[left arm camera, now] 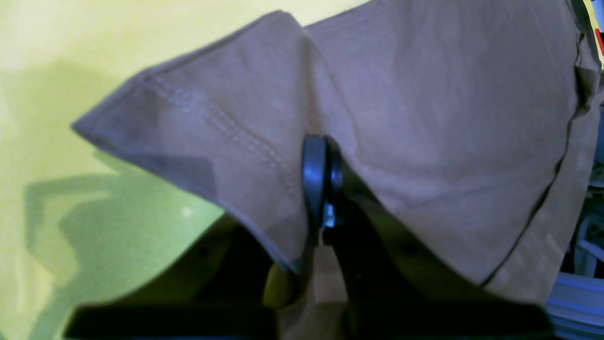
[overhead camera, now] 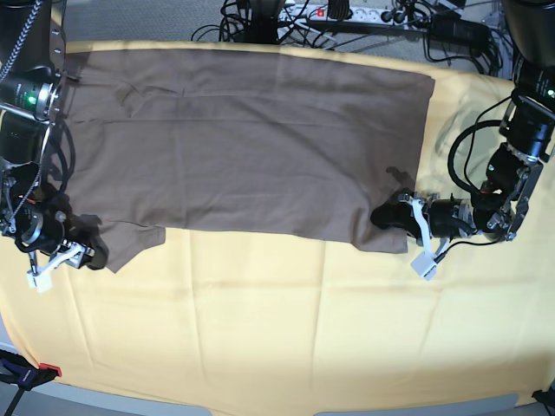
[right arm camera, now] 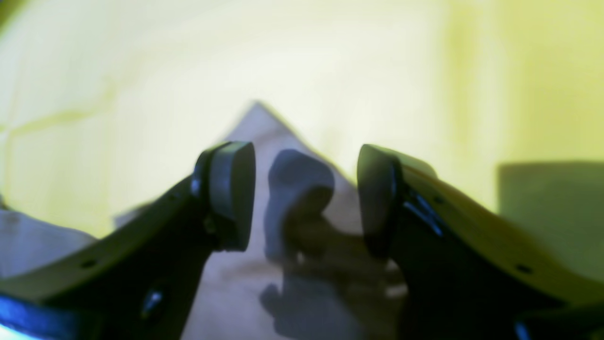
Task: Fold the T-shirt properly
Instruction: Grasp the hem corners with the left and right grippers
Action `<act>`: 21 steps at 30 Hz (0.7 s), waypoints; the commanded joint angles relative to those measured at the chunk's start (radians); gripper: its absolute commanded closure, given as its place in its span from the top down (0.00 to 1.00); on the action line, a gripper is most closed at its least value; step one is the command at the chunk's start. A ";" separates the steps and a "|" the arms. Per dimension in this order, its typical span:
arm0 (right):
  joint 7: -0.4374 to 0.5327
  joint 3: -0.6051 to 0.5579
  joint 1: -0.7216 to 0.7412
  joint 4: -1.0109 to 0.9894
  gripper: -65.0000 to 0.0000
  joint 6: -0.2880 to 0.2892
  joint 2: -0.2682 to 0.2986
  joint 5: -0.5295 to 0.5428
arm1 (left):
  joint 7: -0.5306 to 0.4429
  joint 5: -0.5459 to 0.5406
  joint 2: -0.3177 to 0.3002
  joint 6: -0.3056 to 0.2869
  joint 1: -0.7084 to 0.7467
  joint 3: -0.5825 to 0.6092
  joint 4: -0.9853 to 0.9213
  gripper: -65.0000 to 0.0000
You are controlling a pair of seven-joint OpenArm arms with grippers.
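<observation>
- My left gripper (left arm camera: 322,186) is pinched tight on the T-shirt (overhead camera: 251,139) hem, ready to lift.
- My right gripper (right arm camera: 304,196) gapes empty at the sleeve (overhead camera: 130,238), near the yellow cloth's (overhead camera: 260,329) edge.

Probably a robotics lab: cables (overhead camera: 381,22) and power strip (overhead camera: 334,10) behind the yellow cloth (overhead camera: 277,329).
</observation>
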 commanded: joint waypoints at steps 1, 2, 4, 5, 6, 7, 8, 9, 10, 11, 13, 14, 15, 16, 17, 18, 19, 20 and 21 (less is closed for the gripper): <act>-0.014 0.002 0.023 0.010 0.56 0.001 0.010 0.002 | 0.002 0.000 -0.014 -0.005 -0.023 -0.008 0.008 0.00; -0.011 0.002 0.023 0.010 0.56 0.001 0.009 0.005 | 0.002 0.002 -0.014 -0.005 -0.023 -0.008 0.008 0.00; -0.004 0.002 0.025 0.010 0.50 0.001 0.009 0.015 | 0.001 0.021 -0.016 -0.005 -0.023 -0.008 0.008 0.00; 0.006 0.002 0.026 0.010 0.43 0.001 0.010 0.015 | -0.002 0.032 -0.018 -0.005 -0.023 -0.008 0.008 0.00; 0.020 0.002 0.026 0.010 0.32 0.001 0.011 0.012 | -0.008 0.047 -0.019 -0.005 -0.023 -0.008 0.008 0.00; 0.036 0.002 0.026 0.010 0.19 0.001 0.012 0.003 | -0.021 0.064 -0.019 -0.005 -0.023 -0.008 0.008 0.00; 0.052 0.002 0.026 0.010 0.07 0.001 0.013 -0.007 | -0.034 0.077 -0.019 -0.005 -0.023 -0.008 0.008 0.00; 0.069 0.002 0.026 0.010 0.00 0.001 0.014 -0.023 | -0.046 0.084 -0.018 -0.005 -0.023 -0.008 0.008 0.00; 0.087 0.002 0.026 0.010 0.00 0.001 0.014 -0.045 | -0.061 0.091 -0.016 -0.005 -0.024 -0.008 0.008 0.00; 0.108 0.002 0.027 0.010 0.00 0.001 0.015 -0.068 | -0.074 0.104 -0.013 -0.005 -0.026 -0.008 0.008 0.00; 0.148 0.002 0.035 0.010 0.00 0.001 0.015 -0.116 | -0.105 0.138 -0.007 -0.005 -0.034 -0.008 0.008 0.00; 0.159 0.002 0.043 0.010 0.00 -0.009 0.015 -0.137 | -0.121 0.160 -0.004 0.000 -0.041 -0.008 0.008 0.00; 0.164 0.002 0.050 0.010 0.00 -0.021 0.015 -0.158 | -0.138 0.187 0.000 0.024 -0.047 -0.008 0.008 0.00; 0.165 0.002 0.062 0.010 0.00 -0.029 0.015 -0.169 | -0.159 0.210 0.001 0.047 -0.051 -0.008 0.008 0.00; 0.168 0.002 0.072 0.010 0.00 -0.037 0.015 -0.180 | -0.184 0.233 0.000 0.063 -0.056 -0.008 0.008 0.00; 0.169 0.002 0.082 0.010 0.00 -0.047 0.015 -0.190 | -0.204 0.259 0.000 0.079 -0.062 -0.009 0.008 0.00; 0.170 0.002 0.094 0.010 0.00 -0.055 0.015 -0.198 | -0.217 0.282 0.000 0.089 -0.068 -0.010 0.008 0.00; 0.175 0.002 0.104 0.010 0.00 -0.066 0.015 -0.209 | -0.222 0.297 0.000 0.093 -0.074 -0.010 0.008 0.00; 0.185 0.002 0.115 0.010 0.00 -0.077 0.015 -0.220 | -0.224 0.307 0.001 0.092 -0.080 -0.010 0.008 0.00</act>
